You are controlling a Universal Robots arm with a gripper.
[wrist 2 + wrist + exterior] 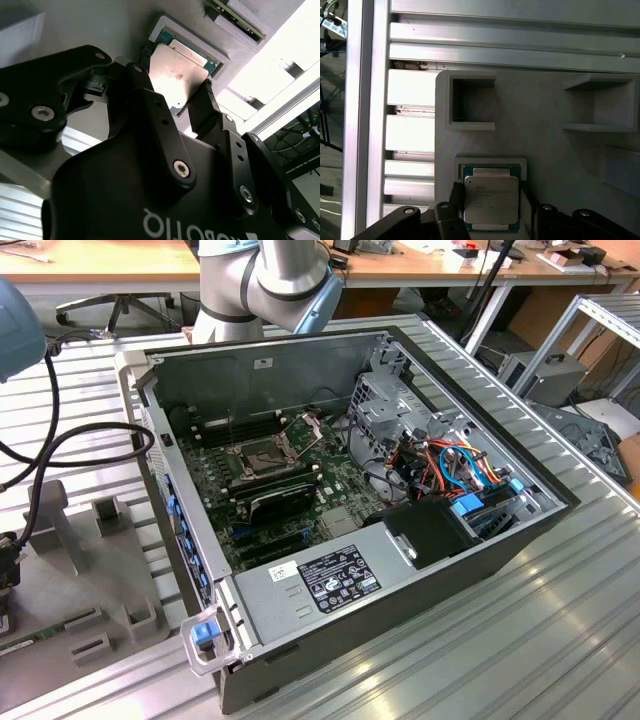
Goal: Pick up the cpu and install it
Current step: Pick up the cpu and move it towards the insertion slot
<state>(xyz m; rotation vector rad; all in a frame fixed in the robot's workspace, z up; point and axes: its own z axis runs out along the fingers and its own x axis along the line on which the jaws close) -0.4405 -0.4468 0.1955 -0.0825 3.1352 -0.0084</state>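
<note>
Cpu (pixel 491 202) lies flat in its recess in the grey holder (pixel 545 150), and the gripper (pixel 176 72) is half open around two opposite edges of it. Doing this lift well, I judge, means a straight, level rise, so the thin chip neither tips nor catches the recess wall. The holder rests on a ribbed aluminium table (pixel 450 660) beside the open computer case (pixel 470 550), whose socket (pixel 262 453) appears unlatched; desks (pixel 100 260) stand beyond.

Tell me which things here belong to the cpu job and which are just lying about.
Job: cpu; pincer at it; grey holder under it; socket in the computer case.
Lying about: coloured cables; power supply; office chair.
</note>
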